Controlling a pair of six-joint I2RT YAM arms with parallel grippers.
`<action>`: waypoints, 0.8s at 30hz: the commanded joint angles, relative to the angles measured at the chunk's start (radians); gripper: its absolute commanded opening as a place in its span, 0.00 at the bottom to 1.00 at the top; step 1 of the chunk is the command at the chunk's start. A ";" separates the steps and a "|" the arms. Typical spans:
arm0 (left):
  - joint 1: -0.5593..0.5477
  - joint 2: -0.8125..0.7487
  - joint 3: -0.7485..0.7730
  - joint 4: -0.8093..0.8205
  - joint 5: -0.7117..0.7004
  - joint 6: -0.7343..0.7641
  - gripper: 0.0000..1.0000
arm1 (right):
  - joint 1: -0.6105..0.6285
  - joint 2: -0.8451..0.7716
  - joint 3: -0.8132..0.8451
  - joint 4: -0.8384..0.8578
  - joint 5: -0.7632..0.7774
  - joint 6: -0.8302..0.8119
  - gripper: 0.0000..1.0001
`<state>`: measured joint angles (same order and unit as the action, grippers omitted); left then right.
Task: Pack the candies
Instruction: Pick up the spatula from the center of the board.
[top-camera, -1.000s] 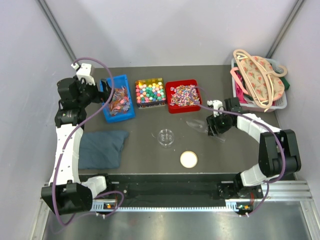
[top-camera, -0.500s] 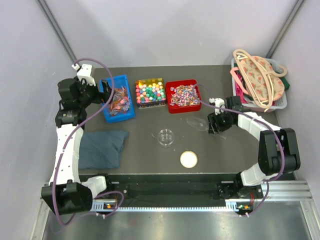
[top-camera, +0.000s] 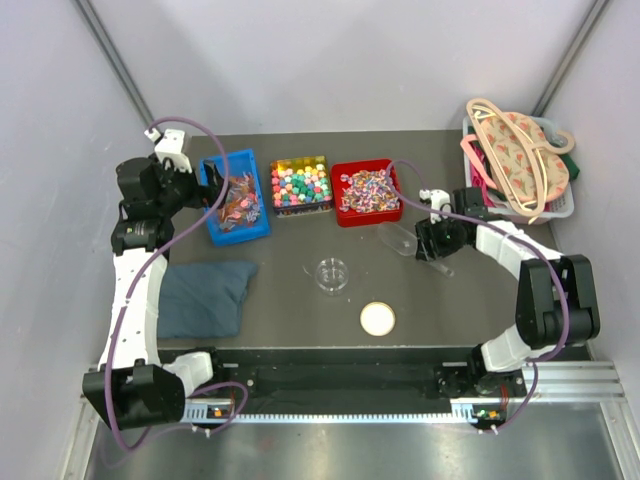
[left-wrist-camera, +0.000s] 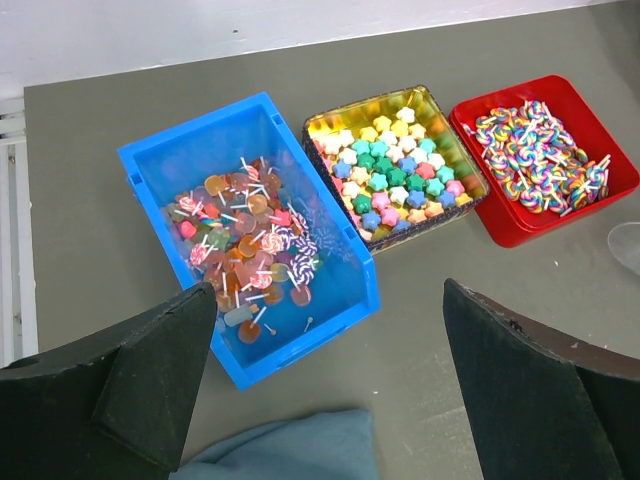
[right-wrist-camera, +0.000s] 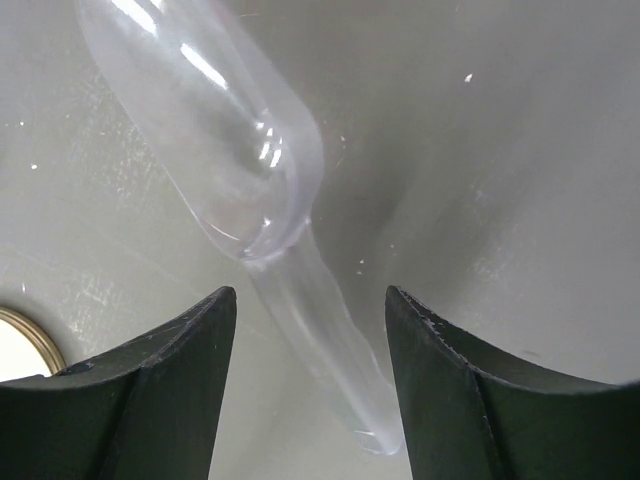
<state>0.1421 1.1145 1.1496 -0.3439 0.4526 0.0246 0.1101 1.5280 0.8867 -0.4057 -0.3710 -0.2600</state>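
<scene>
Blue bin (left-wrist-camera: 195, 160) holds lollipops (left-wrist-camera: 245, 235), gold tray (left-wrist-camera: 340, 120) star candies (left-wrist-camera: 395, 170), red bin (left-wrist-camera: 500, 228) swirled pops (left-wrist-camera: 540, 160). Left hand (left-wrist-camera: 328, 288) gapes wide; right hand (right-wrist-camera: 310, 292), spread, apparently straddles a clear scoop (right-wrist-camera: 230, 150).

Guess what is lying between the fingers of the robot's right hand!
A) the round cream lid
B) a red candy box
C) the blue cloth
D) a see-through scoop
D: the right wrist view shows a see-through scoop lying on the table, its handle running between the open fingers of the right hand.
</scene>
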 joint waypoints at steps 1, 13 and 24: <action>-0.001 -0.016 -0.010 0.045 0.011 -0.009 0.99 | -0.006 0.006 0.034 0.022 -0.051 -0.011 0.61; -0.001 -0.013 -0.008 0.054 0.015 -0.018 0.99 | -0.010 0.049 0.011 0.054 -0.049 -0.015 0.61; -0.001 -0.016 -0.014 0.054 0.017 -0.022 0.99 | -0.007 0.029 -0.009 0.117 0.035 -0.010 0.59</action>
<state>0.1421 1.1145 1.1431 -0.3431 0.4541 0.0105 0.1101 1.5749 0.8841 -0.3542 -0.3622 -0.2680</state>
